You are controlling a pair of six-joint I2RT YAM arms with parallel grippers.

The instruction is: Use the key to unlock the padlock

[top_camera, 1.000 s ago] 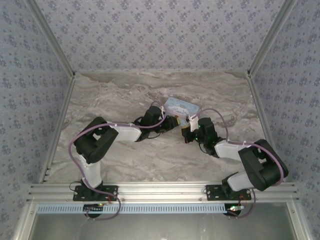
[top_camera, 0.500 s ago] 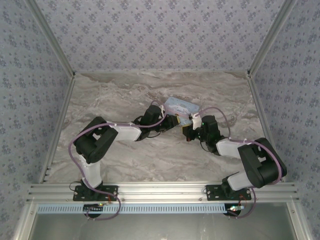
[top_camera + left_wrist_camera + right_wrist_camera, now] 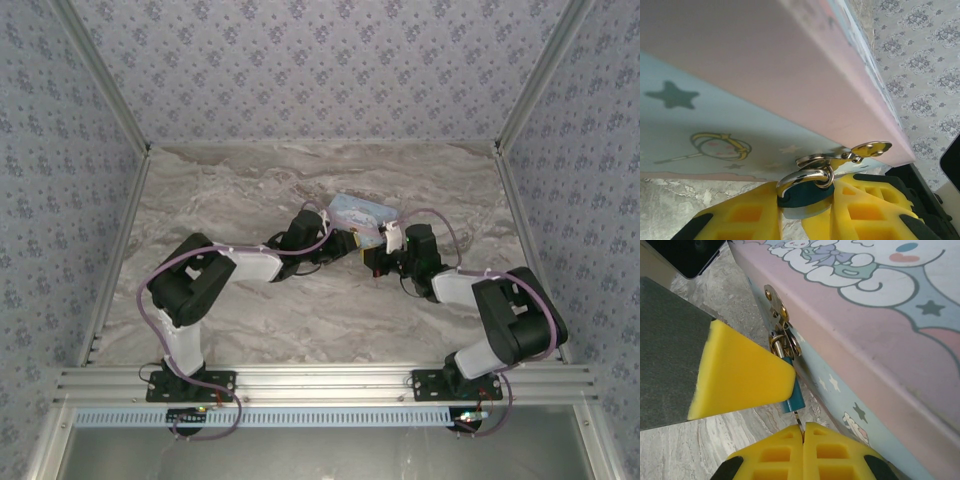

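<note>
Walls (image 3: 320, 60): blue-grey patterned paper across the top and down both sides of the overhead view.
Tabletop (image 3: 250, 320): grey-veined marble look, taking up the middle of the overhead view.
Left arm (image 3: 190, 285): rises from the lower left and reaches toward the centre.
Right arm (image 3: 510, 320): rises from the lower right, bent back toward the centre.
Tin box (image 3: 362, 212): pale blue and pink, printed with cartoon figures and stars. It lies just above the centre of the overhead view, and both arms meet at its near side.
Left fingers (image 3: 747, 215): yellow, along the bottom edge of the left wrist view. They are parted narrowly and clamped on the padlock's body, one on each side. In the right wrist view, one shows as a yellow wedge at centre left.
Right fingers (image 3: 785, 450): yellow, at bottom centre of the right wrist view, pressed together with the key pinched in the seam.
Hasp (image 3: 776, 307): shiny metal on the box's side wall, upper left of centre in the right wrist view.
Padlock (image 3: 802, 196): teal, hanging from the hasp at bottom centre of the left wrist view. In the right wrist view its lower end pokes out under the wedge.
Shackle (image 3: 800, 179): silvery loop threaded through the hasp's ring.
Key (image 3: 798, 422): thin dark sliver just below centre, running from the right fingertips up to the padlock's lower end — touching it, though I cannot tell whether it sits in the keyhole.
</note>
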